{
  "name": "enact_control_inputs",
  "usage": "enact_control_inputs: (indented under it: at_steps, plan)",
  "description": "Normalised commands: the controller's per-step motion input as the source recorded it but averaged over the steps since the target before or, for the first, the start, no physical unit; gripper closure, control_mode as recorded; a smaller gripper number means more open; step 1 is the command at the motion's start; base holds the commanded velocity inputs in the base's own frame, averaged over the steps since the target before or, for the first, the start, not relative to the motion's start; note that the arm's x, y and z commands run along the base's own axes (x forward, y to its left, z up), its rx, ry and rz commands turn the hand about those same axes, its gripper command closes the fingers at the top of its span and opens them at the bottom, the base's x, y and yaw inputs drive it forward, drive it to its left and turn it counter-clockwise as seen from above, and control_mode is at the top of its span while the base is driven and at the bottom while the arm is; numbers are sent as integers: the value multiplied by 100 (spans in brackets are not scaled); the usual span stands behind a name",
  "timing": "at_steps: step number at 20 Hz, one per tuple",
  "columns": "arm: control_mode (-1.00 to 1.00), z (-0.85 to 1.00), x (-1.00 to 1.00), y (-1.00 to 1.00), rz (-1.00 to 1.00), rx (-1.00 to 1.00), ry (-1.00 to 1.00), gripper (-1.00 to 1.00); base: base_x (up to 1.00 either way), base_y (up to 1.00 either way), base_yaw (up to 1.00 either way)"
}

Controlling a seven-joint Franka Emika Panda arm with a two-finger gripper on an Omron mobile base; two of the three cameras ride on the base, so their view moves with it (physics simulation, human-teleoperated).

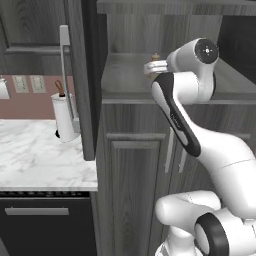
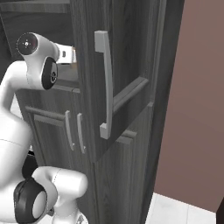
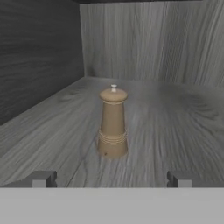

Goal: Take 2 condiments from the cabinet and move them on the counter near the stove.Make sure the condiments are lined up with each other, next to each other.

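Observation:
A small brown wooden pepper mill (image 3: 113,124), one of the condiments, stands upright on the shelf floor of the dark grey cabinet (image 1: 131,165). Its knobbed top (image 1: 155,56) peeks over my hand in the left base view. My gripper (image 3: 111,178) is open just in front of the mill. The fingertips (image 3: 43,178) stand wide apart, one on each side, and touch nothing. The mill is a short way beyond them, roughly centred in the gap. The white marble counter (image 1: 35,152) lies left of the cabinet. The stove is out of view.
The niche's back and side walls (image 3: 144,41) close in around the mill. An open upper cabinet door (image 2: 122,83) with a silver bar handle hangs to the right of my arm. A white paper-towel roll (image 1: 65,117) stands on the counter by another open door (image 1: 82,80).

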Motion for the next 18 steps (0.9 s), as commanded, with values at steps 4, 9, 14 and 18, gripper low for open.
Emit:
enact_control_inputs:
  at_steps: [4, 9, 14, 18]
  plan:
    - [-100, -8, 21, 0, 0, 0, 0, -100, 0, 0, 0]
    - [-100, -4, 22, 0, 0, 0, 0, -100, 0, 0, 0]
    - [-100, -3, 26, 0, 0, 0, 0, -100, 0, 0, 0]
    - [-100, -4, 27, 0, 0, 0, 1, -100, 0, 0, 0]
